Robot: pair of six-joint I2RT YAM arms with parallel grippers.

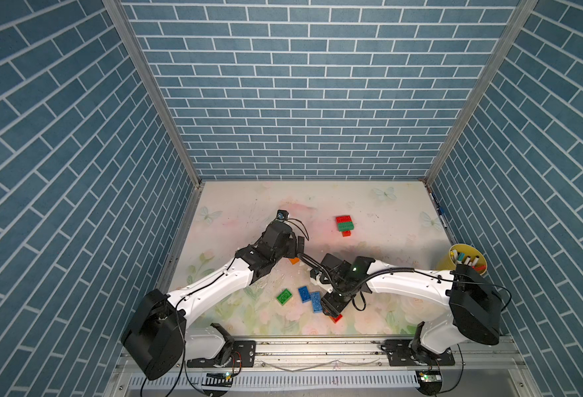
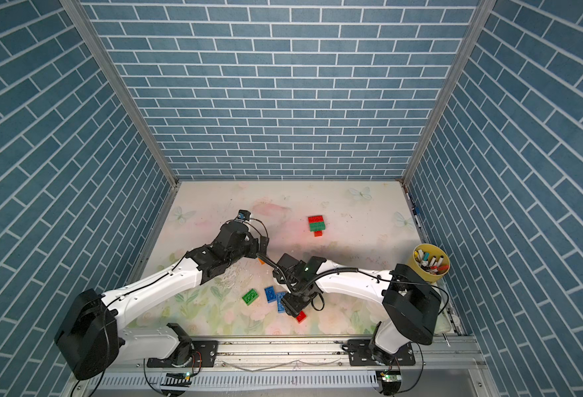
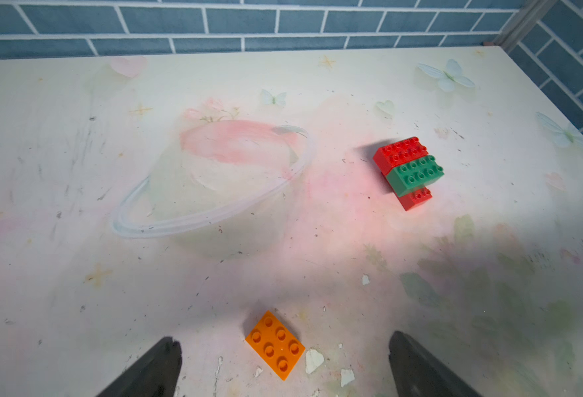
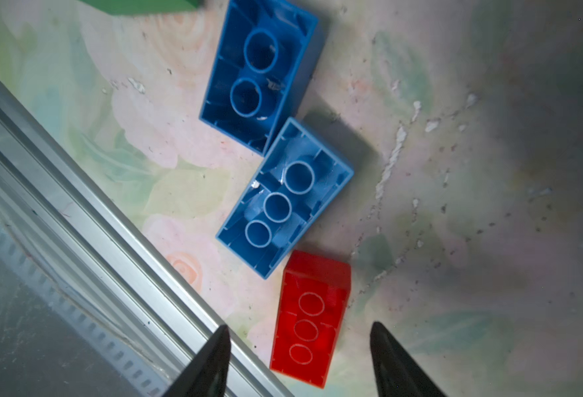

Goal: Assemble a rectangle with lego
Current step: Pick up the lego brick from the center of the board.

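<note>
Presently, the right gripper [image 4: 300,328] stood near the front rail of the floral-printed table [image 4: 489,172]. Its jaws were partly apart and straddled a red plastic 2x4 brick [image 4: 312,319] lying hollow side up. A gap showed at each side, so nothing was gripped. Just beside it lay a first blue plastic brick [image 4: 285,202] and a second blue plastic brick [image 4: 261,72], both inverted, with a loose green plastic brick [image 1: 284,297] close by. The left gripper [image 3: 285,338] had its jaws spread wide on either side of an orange studded plastic brick [image 3: 275,345], studs up, untouched. Farther out stood a joined red-and-green brick group [image 3: 408,172]: red and green side by side upon a lower red brick.
</note>
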